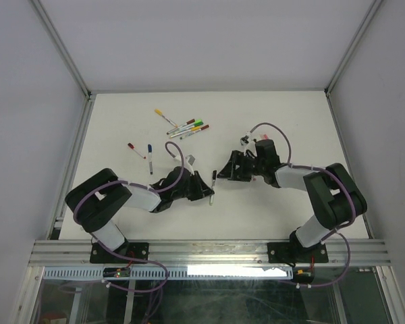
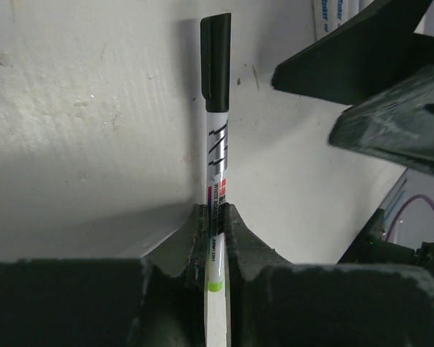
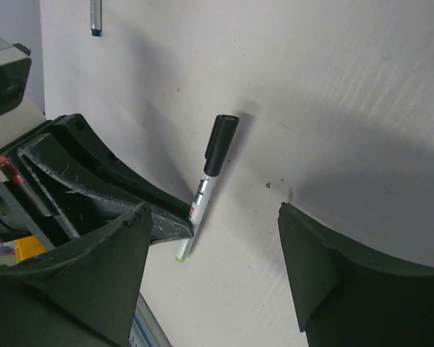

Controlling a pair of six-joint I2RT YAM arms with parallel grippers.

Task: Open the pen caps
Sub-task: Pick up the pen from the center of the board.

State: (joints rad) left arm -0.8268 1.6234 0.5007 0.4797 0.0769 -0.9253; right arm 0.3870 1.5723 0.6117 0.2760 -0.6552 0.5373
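My left gripper (image 1: 208,191) is shut on the lower barrel of a white pen (image 2: 215,166) with a black cap (image 2: 216,61) and a green end. The capped end points away from the jaws, low over the white table. In the right wrist view the same pen (image 3: 200,199) and its cap (image 3: 220,143) lie ahead of my right gripper's (image 3: 215,217) wide-open fingers, which do not touch it. In the top view the right gripper (image 1: 224,173) sits just right of the pen (image 1: 213,181). The right gripper's fingers (image 2: 369,79) also show in the left wrist view.
A bunch of several capped pens (image 1: 187,126) lies at the back centre, with a yellow-capped one (image 1: 163,116) beside it. A red-capped pen (image 1: 136,150) and a blue-capped pen (image 1: 150,156) lie at the left. Frame posts and grey walls enclose the table (image 1: 290,121).
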